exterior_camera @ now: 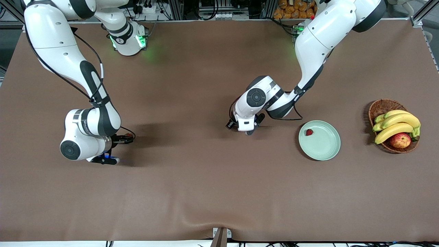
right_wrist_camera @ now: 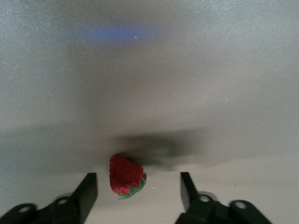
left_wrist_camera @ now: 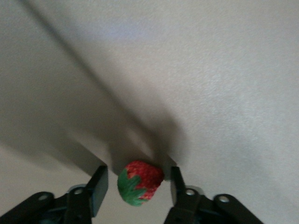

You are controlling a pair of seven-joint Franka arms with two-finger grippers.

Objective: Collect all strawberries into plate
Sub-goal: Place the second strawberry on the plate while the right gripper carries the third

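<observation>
One strawberry (exterior_camera: 309,132) lies in the pale mint-green plate (exterior_camera: 325,147), near its rim. My left gripper (exterior_camera: 247,130) is low over the table beside the plate, toward the table's middle. In the left wrist view its open fingers (left_wrist_camera: 99,184) stand either side of a second strawberry (left_wrist_camera: 140,183), with small gaps. My right gripper (exterior_camera: 115,149) is low over the table toward the right arm's end. It is open around a third strawberry (right_wrist_camera: 126,175) lying on the cloth. The front view hides the second berry under the left hand and shows only a bit of the third.
A brown wicker basket (exterior_camera: 380,107) with bananas (exterior_camera: 394,125) and a red-yellow apple (exterior_camera: 400,140) stands beside the plate at the left arm's end. Brown cloth covers the table.
</observation>
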